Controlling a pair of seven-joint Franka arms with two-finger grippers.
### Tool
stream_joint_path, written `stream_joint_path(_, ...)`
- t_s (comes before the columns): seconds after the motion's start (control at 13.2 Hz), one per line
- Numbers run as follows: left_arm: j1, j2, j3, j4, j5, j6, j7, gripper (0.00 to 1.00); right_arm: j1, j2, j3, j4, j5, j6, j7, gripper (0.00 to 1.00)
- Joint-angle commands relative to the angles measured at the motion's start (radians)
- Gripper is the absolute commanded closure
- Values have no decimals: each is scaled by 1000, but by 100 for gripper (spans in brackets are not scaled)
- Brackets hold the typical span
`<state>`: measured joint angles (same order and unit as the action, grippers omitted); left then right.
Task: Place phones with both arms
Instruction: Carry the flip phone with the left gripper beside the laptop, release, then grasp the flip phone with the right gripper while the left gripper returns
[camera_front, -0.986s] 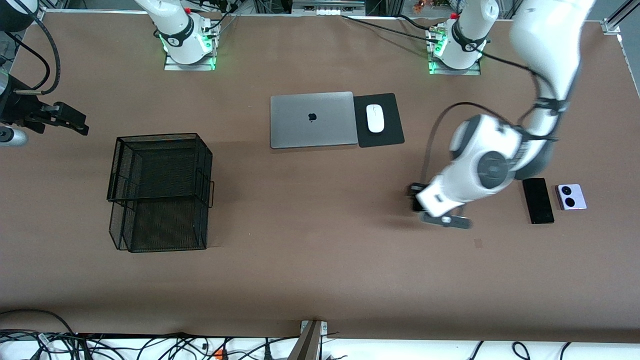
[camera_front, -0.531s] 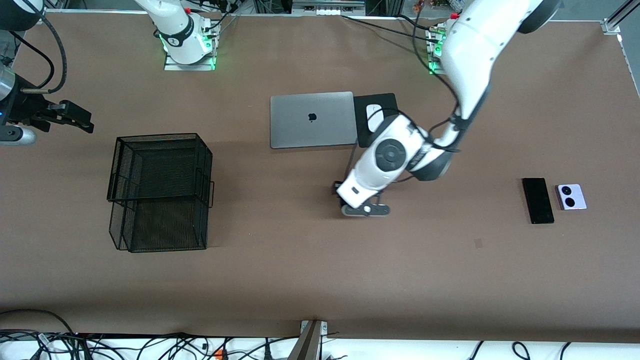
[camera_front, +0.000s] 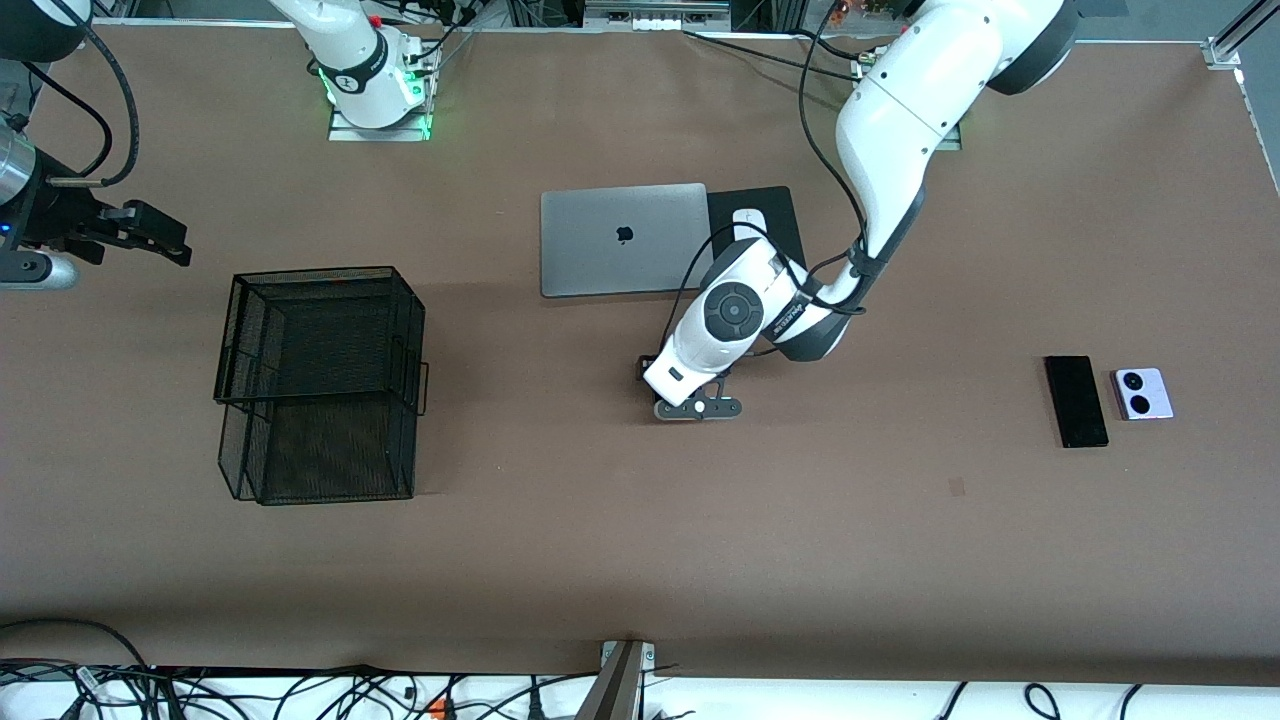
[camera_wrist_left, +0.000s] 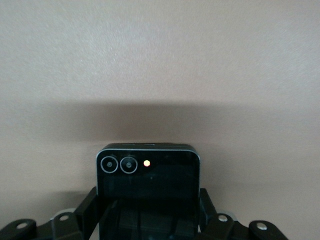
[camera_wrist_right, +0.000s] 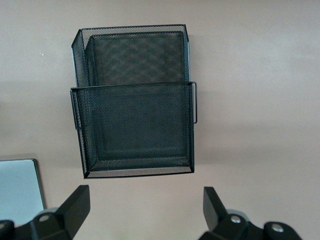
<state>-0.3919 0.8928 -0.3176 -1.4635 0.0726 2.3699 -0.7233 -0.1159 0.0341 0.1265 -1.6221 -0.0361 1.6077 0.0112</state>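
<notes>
My left gripper (camera_front: 648, 372) is shut on the small squarish black phone (camera_wrist_left: 147, 175), whose two round lenses and small glowing dot face the wrist camera. It hangs over the bare middle of the table, near the laptop. The long slim black phone (camera_front: 1076, 401) and the lilac-white phone (camera_front: 1142, 393) lie side by side at the left arm's end of the table. My right gripper (camera_front: 165, 240) stands open in the air at the right arm's end, beside the mesh basket, with nothing between its fingers (camera_wrist_right: 75, 202).
A black wire mesh basket (camera_front: 320, 275) sits toward the right arm's end, also in the right wrist view (camera_wrist_right: 132, 89). A closed grey laptop (camera_front: 625, 240) and a black mouse pad (camera_front: 780, 200) with a white mouse (camera_front: 748, 216) lie mid-table.
My left arm has swung from beside the two lying phones to the middle of the table with the black phone in its grip. The right gripper has barely shifted.
</notes>
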Motion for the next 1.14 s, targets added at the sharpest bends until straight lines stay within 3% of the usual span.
stream_joint_path(0.0, -19, 18, 14, 32, 4, 14, -7, 0, -14, -5, 12, -1, 12, -8, 1, 0)
stream_joint_path(0.3, 31, -44, 17, 34, 4, -47, -1, 0, -14, 0, 12, -1, 12, -5, 1, 0)
stream_joint_path(0.53, 141, -173, 15, 40, 6, -332, 18, 0, -10, 19, 27, 1, 13, 21, 4, 0)
stream_joint_path(0.68, 212, -227, 32, 40, 18, -490, 28, 0, -4, 38, 74, -1, 13, 46, 56, 0)
stream_joint_path(0.91, 313, -273, 51, 43, 200, -712, 31, 0, 16, 87, 185, 2, 2, 116, 203, 0)
stream_joint_path(1.06, 379, -273, 52, 41, 297, -794, 35, 0, 34, 136, 269, 2, -2, 181, 318, 0)
